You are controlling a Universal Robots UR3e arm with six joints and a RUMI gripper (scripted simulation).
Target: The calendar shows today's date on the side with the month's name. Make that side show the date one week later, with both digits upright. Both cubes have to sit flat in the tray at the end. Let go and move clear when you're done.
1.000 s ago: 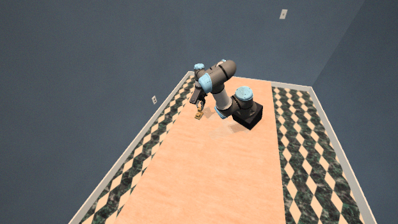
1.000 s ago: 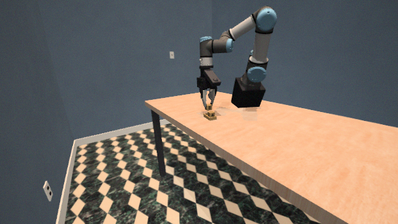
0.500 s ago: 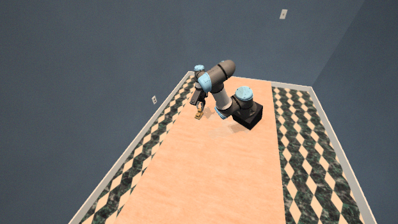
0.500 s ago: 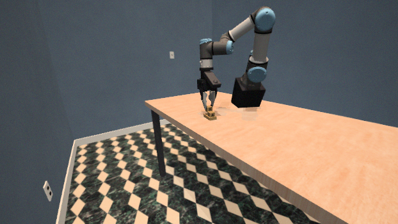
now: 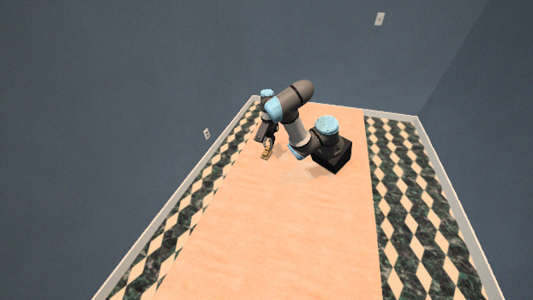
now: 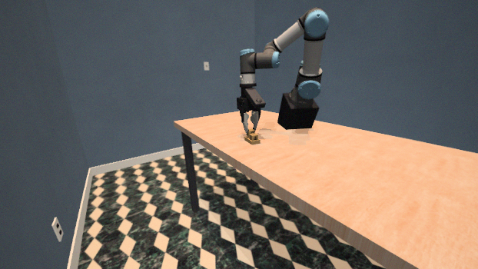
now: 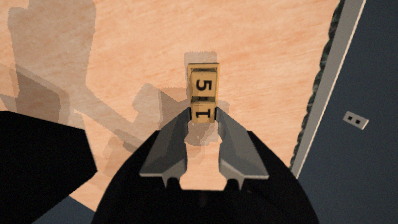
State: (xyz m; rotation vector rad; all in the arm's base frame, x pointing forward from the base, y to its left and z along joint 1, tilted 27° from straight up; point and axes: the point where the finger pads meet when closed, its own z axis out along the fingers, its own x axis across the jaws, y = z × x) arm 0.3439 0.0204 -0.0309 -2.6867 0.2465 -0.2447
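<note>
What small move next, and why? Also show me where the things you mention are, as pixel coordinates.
I'd ease the gripper (image 5: 269,147) (image 6: 250,132) (image 7: 203,108) slightly down before releasing: its fingers hold the cube topped 1 (image 7: 203,116) at the end of the tray (image 5: 265,159) (image 6: 252,143) (image 7: 204,64), beside the cube topped 5 (image 7: 203,84), and I can't confirm it sits flat.

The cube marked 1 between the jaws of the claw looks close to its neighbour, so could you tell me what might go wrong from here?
The claw grips the cube marked 1; letting go before it sits flat could leave it tilted in the tray. The cube marked 5 lies right beside it and might get nudged. No view shows the date side readably, so a wrong digit could go unnoticed.
</note>
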